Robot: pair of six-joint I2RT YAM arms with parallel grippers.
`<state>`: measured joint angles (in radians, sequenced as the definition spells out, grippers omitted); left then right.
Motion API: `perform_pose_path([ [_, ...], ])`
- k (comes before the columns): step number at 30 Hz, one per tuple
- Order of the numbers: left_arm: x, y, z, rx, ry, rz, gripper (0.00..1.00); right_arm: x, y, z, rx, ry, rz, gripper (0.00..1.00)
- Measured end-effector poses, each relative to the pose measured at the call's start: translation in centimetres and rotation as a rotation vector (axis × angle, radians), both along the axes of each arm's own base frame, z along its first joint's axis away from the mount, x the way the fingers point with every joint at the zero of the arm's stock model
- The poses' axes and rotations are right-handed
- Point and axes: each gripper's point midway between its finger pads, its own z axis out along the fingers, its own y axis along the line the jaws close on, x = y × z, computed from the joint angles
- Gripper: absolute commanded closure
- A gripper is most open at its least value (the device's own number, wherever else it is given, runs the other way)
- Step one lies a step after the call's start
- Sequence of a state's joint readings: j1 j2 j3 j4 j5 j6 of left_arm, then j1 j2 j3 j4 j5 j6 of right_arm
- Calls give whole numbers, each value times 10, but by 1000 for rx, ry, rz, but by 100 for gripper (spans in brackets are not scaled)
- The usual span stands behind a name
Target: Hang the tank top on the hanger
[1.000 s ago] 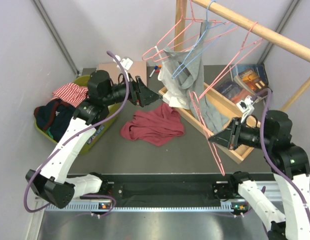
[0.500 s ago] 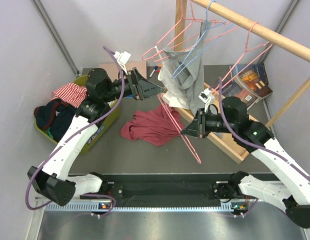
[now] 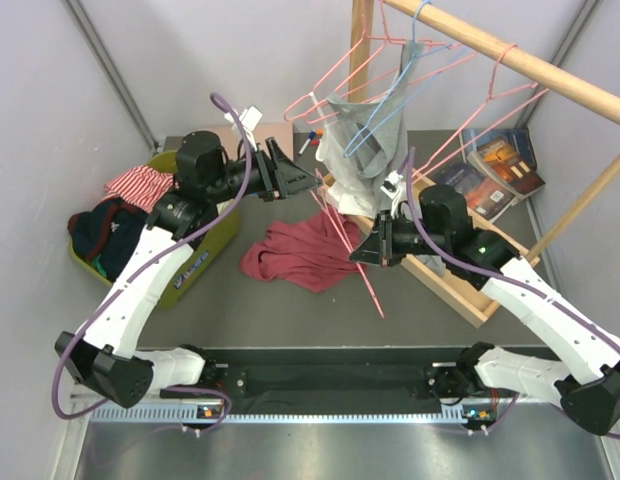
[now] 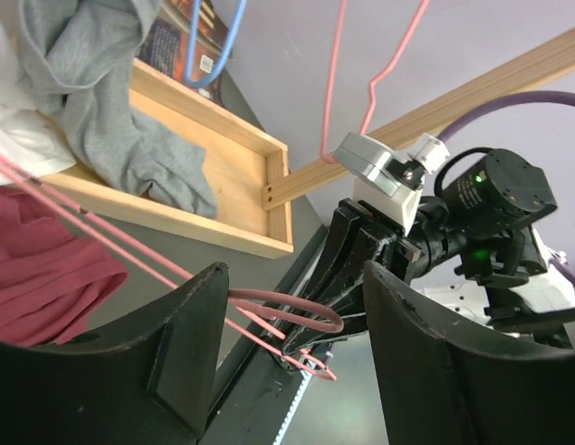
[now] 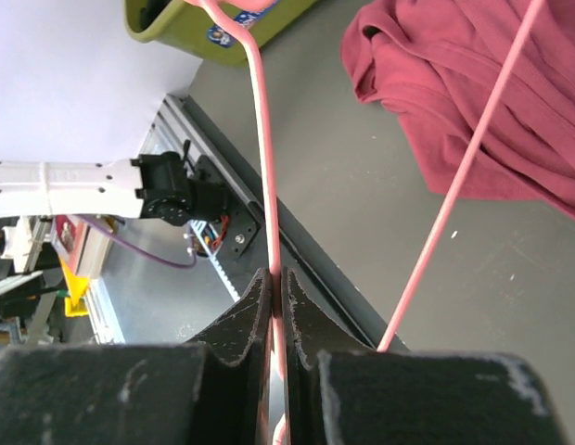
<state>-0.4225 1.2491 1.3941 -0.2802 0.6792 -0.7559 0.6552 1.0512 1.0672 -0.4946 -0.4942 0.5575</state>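
The left gripper [image 4: 295, 295] stands partly open around the hanger's [image 5: 267, 185] looped end and grips nothing yet. The tank top [image 3: 300, 255] lies crumpled mid-tabletop [image 3: 290, 310], under the slanted hanger. The right gripper [image 3: 373, 247] is pinched tight on the wire. The step looks like steadying the hanger between both arms; next, the left fingers probably need to close on that loop. The bin's [image 3: 215, 240] blue label is too small to read.
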Motion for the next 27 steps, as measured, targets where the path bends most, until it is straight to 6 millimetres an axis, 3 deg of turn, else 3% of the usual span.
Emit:
perform_pose_path([
  [2, 3, 1, -5, 15, 14, 17, 14, 2, 0, -3, -10, 0, -4, 100],
  [4, 8, 5, -16, 48, 48, 56, 4, 5, -2, -5, -24, -7, -26, 100],
  [6, 11, 9, -25, 83, 79, 91, 4, 10, -4, -6, -36, -16, -55, 100],
  [14, 11, 12, -34, 93, 181, 138, 14, 28, -5, -9, -62, -35, -121, 100],
  [20, 14, 10, -48, 73, 260, 156, 21, 33, 0, -14, -73, -25, -118, 100],
  [27, 21, 8, -50, 56, 288, 182, 30, 35, 3, -9, -82, -54, -98, 100],
])
